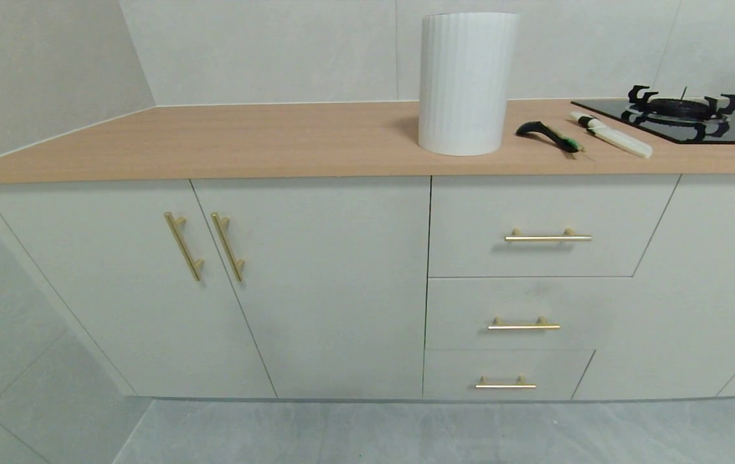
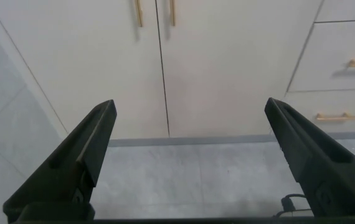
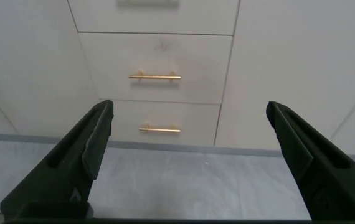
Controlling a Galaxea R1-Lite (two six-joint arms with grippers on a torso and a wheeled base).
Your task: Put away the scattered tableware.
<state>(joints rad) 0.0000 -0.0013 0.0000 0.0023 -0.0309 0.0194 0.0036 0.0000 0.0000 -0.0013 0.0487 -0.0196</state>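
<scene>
The black-handled utensil is lying flat on the wooden countertop, well above both sets of jaws, with the white knife lying just beside it, apart from it and angled toward the counter's front edge. A tall white ribbed container is standing upright near the black-handled utensil on the left-arm side, and the black hob is sitting just beyond the knife on the other side. The counter's front edge is running straight over the cabinet fronts, and a long bare stretch of wood is extending from the container toward the corner wall. The left gripper is hanging low with its jaws spread wide and holding nothing; the seam of the double doors is showing between them, with the drawer stack off beyond one finger. The right gripper is likewise gaping wide and holding nothing, with the middle drawer handle and the bottom drawer handle framed between its jaws. Grey tiled floor is lying open beneath both grippers, meeting the cabinet base along a straight plinth line.
</scene>
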